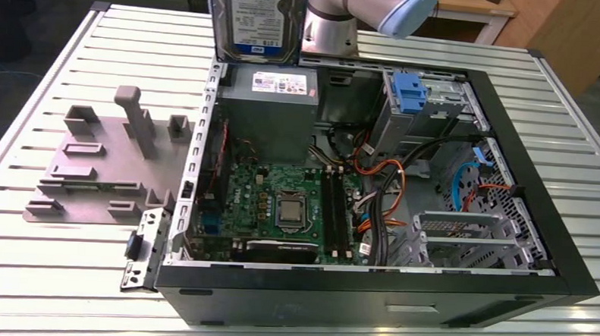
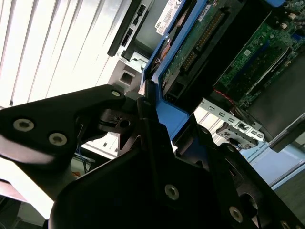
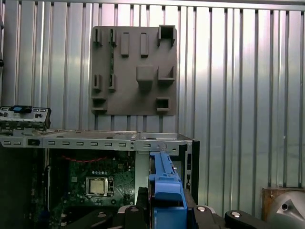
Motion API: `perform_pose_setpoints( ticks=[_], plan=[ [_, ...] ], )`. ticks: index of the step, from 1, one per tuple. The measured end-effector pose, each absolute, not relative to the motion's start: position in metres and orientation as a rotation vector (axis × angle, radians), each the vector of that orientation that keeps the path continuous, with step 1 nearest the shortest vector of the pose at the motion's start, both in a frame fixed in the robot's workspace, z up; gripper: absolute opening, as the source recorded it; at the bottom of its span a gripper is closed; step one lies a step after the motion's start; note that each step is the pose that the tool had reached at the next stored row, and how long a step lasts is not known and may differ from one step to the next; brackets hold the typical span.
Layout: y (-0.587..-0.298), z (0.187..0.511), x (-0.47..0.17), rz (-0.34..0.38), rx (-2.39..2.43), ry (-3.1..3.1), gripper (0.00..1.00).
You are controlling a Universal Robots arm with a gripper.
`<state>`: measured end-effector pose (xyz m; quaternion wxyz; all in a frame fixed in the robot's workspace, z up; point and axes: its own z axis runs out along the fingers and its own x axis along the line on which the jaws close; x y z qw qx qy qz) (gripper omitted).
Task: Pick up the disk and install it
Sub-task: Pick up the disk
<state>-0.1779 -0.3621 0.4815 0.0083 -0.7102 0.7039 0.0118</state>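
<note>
Student: Stage shown?
Tutor: Carry, by my reading. End effector (image 3: pixel 166 210) clamps the disk (image 1: pixel 261 18) by its blue side rail (image 3: pixel 164 181) (edge-on in the first wrist view), upright over one end of the open computer case (image 1: pixel 542 186), clear of the table (image 1: pixel 52 279).
Student: Requirement for seating?
Tutor: Probably rails squared to the drive cage (image 1: pixel 440 98).

Disk (image 1: pixel 266 18) above computer case (image 1: pixel 376 293) on table (image 1: pixel 32 278), fixture plate (image 1: pixel 82 170) at the exterior view's left.
</note>
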Motion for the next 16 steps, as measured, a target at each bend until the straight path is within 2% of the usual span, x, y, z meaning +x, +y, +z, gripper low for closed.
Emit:
perform_pose_setpoints(
  ticks=[16],
  plan=[
    [-0.3696,0.4814,-0.1676,0.037,-2.219,2.2,0.36]
  ],
)
